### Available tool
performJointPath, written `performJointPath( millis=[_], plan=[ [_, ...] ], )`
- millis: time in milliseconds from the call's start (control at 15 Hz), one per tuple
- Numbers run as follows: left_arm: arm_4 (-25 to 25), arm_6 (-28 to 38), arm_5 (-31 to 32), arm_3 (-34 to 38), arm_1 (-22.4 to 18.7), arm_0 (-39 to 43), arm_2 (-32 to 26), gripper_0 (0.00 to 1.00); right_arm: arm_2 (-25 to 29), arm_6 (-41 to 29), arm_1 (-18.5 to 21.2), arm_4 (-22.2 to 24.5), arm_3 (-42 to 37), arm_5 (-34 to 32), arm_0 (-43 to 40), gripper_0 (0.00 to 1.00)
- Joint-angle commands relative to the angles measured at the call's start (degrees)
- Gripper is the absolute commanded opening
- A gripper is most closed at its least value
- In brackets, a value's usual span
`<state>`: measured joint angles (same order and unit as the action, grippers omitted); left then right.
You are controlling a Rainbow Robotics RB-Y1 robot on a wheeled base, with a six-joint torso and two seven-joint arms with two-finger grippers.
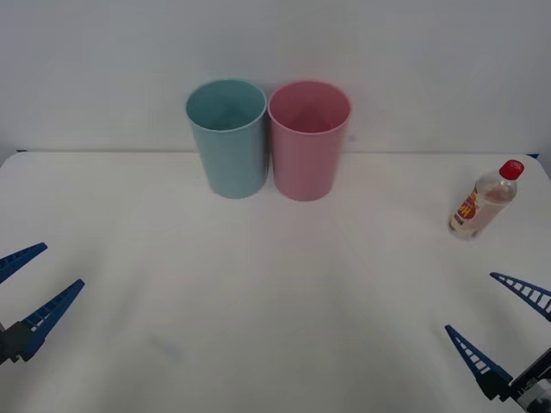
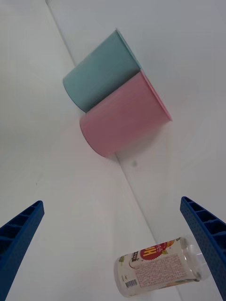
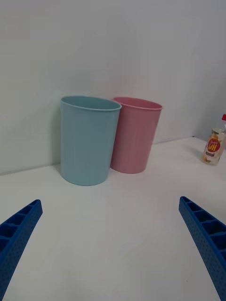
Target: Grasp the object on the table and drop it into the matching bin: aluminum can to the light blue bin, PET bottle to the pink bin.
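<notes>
A small clear PET bottle [image 1: 485,200] with a red cap and a yellow-red label stands upright at the table's far right; it also shows as the bottle [image 2: 157,271] and the bottle [image 3: 214,147]. The pink bin [image 1: 308,140] stands at the back centre, touching the light blue bin [image 1: 228,138] on its left. My right gripper [image 1: 506,325] hovers open near the front right corner, short of the bottle, nothing between its fingers. My left gripper [image 1: 27,285] waits open at the front left edge.
The white table [image 1: 258,301] meets a plain white wall just behind the two bins. Both bins look empty from above. Wide bare tabletop lies between the grippers and the bins.
</notes>
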<state>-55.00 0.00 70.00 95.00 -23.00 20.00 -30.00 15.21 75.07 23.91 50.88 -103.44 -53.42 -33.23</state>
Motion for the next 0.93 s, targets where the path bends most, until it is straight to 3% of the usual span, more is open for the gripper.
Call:
performJointPath(
  millis=[67,600,933],
  plan=[
    [0.0,0.0,0.0,0.0,0.0,0.0,0.0,1.0,0.1,-0.4,0.0,0.0,0.1,0.3,0.5,1.0],
    [0.0,0.0,0.0,0.0,0.0,0.0,0.0,1.0,0.1,-0.9,0.0,0.2,0.0,0.8,0.9,1.0],
    [0.0,0.0,0.0,0.0,0.0,0.0,0.0,1.0,0.3,-5.0,0.0,2.1,0.0,0.6,1.6,1.0]
  ],
)
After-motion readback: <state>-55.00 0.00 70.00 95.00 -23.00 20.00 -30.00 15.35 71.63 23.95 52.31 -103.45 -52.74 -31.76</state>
